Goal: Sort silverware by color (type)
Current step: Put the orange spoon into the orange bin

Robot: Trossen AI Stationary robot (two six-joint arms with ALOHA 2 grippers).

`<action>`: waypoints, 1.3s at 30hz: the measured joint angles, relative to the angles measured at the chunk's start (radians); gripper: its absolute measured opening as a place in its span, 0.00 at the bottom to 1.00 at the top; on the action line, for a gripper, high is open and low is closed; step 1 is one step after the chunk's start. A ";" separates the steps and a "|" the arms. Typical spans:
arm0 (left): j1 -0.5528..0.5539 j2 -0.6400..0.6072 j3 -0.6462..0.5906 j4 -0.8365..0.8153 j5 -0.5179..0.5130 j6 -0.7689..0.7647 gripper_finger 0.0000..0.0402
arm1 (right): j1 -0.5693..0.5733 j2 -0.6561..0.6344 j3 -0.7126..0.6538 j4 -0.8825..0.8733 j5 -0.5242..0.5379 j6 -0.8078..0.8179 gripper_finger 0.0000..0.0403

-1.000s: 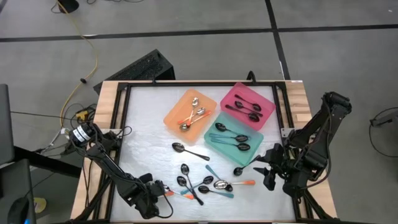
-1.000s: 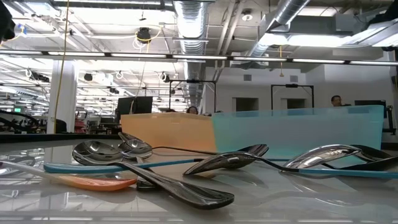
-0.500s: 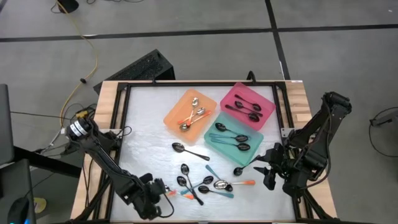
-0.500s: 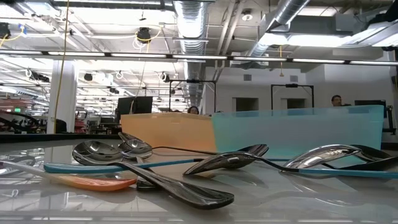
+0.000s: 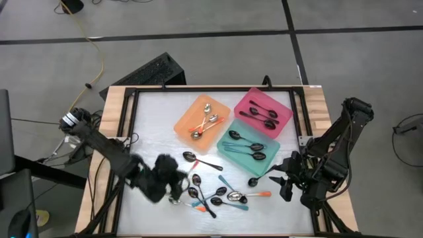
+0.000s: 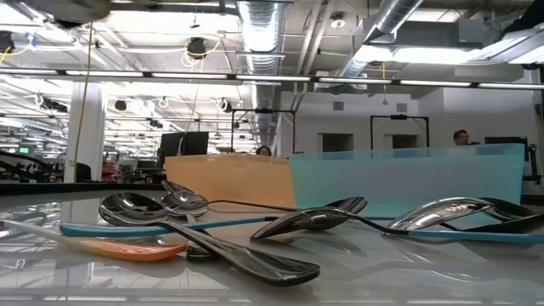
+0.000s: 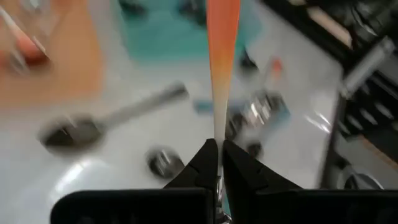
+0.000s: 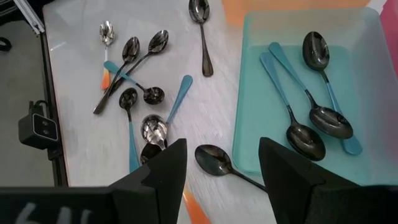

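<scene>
My left gripper (image 7: 217, 148) is shut on an orange-handled spoon (image 7: 222, 50). In the high view it shows blurred (image 5: 170, 190) at the left of the loose spoon cluster (image 5: 215, 195). My right gripper (image 8: 217, 180) is open and hangs over the table (image 5: 282, 178) beside the teal tray's near side, above a loose black spoon (image 8: 214, 158). The orange tray (image 5: 201, 122) holds shiny spoons with orange handles. Black spoons lie in the pink tray (image 5: 263, 112), teal-handled ones in the teal tray (image 5: 248, 149). Another black spoon (image 5: 198, 158) lies alone mid-table. My left gripper pinches the orange-handled spoon between its two fingers at the thin end of the handle (image 7: 216, 127). The handle runs straight forward past the fingertips and widens toward its free end. The fingers hide the bowl. The spoon is clear of the table.
The loose spoons lie crossed over one another near the table's near edge (image 6: 212, 246). The three trays sit close together right of centre toward the far side. A black frame (image 5: 125, 132) borders the white table top. The left half of the table holds my left arm, some loose spoons and part of the orange tray.
My left arm has swung fast from the near-left corner toward the far edge and somewhat rightward, blurred in the high view. Apart from the one in my left gripper, the loose spoons have kept their places.
</scene>
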 joint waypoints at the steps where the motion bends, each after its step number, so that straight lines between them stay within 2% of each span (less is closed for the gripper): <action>1: 0.028 -0.013 0.000 0.002 -0.009 0.030 0.00 | 0.000 0.000 0.000 0.000 0.000 0.000 0.51; 6: 0.184 -0.054 0.000 0.076 -0.012 0.211 0.00 | 0.000 0.000 0.000 0.000 0.001 0.000 0.51; 14: 0.405 -0.055 0.000 0.230 0.069 0.437 0.00 | 0.000 0.000 0.000 0.001 0.002 0.013 0.51; 20: 0.533 -0.055 0.000 0.292 0.078 0.497 0.00 | 0.000 0.000 0.000 0.001 0.010 0.019 0.51; 28: 0.626 -0.055 0.001 0.326 0.094 0.518 0.00 | 0.000 0.000 0.000 0.005 0.043 0.021 0.51; 30: 0.631 -0.055 0.000 0.380 0.132 0.544 0.00 | -0.002 0.000 0.000 0.023 0.109 0.018 0.51; 35: 0.610 -0.055 0.001 0.546 0.268 0.623 0.00 | -0.072 -0.007 0.000 0.062 0.424 -0.001 0.51; 37: 0.599 -0.055 0.001 0.608 0.295 0.642 0.00 | -0.128 -0.010 0.000 0.086 0.493 -0.002 0.51; 39: 0.591 -0.055 0.001 0.673 0.303 0.668 0.00 | -0.196 -0.014 0.000 0.150 0.511 -0.021 0.51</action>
